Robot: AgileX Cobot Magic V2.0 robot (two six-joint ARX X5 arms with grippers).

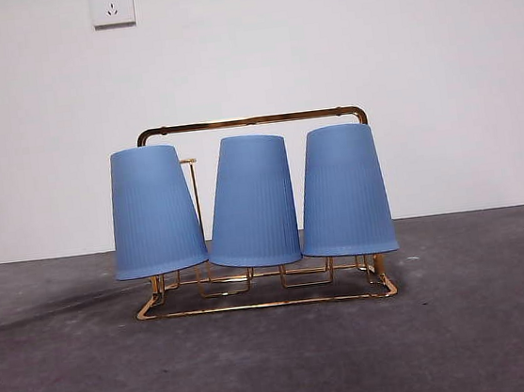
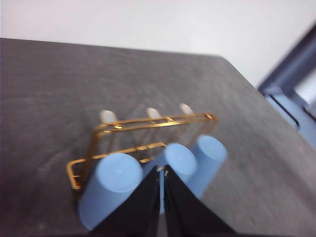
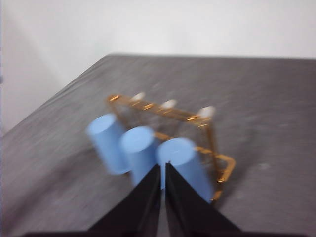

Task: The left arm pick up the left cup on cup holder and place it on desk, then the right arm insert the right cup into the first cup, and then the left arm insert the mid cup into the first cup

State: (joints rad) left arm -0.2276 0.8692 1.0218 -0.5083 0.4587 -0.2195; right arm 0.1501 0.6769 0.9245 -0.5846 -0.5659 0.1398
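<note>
3 blue cups (image 1: 249, 202) inverted on cup holder (image 1: 252, 120) – both grippers closed, clear

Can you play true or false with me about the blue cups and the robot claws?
1. Three blue cups sit upside down on the gold cup holder. True.
2. One cup already stands on the desk. False: all three are on the holder.
3. The left claw holds a cup. False: it is shut and holds nothing.
4. The right claw is shut too. True.
</note>
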